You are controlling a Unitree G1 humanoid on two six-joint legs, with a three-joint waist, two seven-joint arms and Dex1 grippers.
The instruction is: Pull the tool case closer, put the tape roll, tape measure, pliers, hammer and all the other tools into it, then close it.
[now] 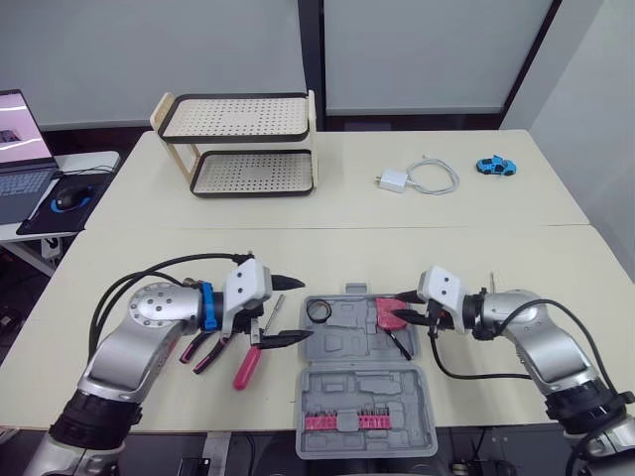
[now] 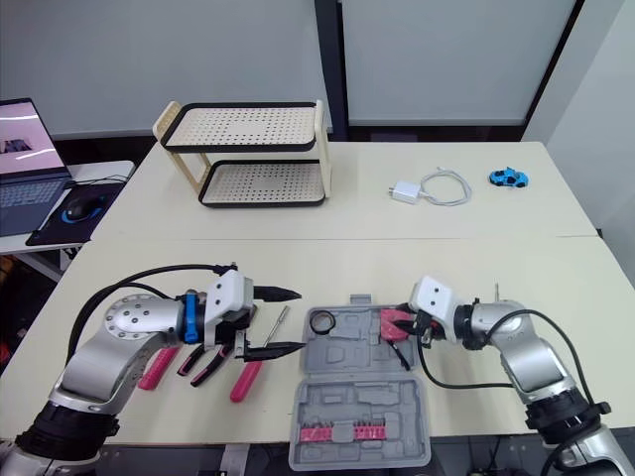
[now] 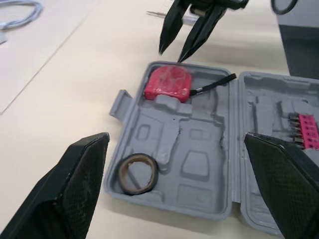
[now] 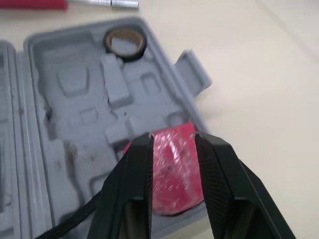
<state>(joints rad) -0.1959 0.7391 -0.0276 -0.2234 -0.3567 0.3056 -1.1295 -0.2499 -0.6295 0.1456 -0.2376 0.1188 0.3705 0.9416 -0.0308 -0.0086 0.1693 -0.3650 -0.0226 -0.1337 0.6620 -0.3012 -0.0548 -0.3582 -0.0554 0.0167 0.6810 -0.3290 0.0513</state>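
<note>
The grey tool case [image 1: 347,335] lies open at the table's front centre, its lid [image 1: 365,397] toward me with pink bits [image 1: 345,421]. Inside sit a black tape roll [image 1: 318,311] and a red tape measure [image 1: 386,310]. My right gripper [image 1: 405,309] hovers mostly shut just over the tape measure, not gripping. My left gripper [image 1: 290,310] stands wide open at the case's left edge, holding nothing. Pink-handled pliers [image 1: 203,349], another pink-handled tool [image 1: 247,366] and a screwdriver [image 1: 270,315] lie under and beside it.
A two-tier rack [image 1: 243,144] stands at the back left of the table. A white charger with cable [image 1: 417,178] and a blue toy car [image 1: 495,166] lie at the back right. A laptop [image 1: 20,149] sits on a side desk to the left.
</note>
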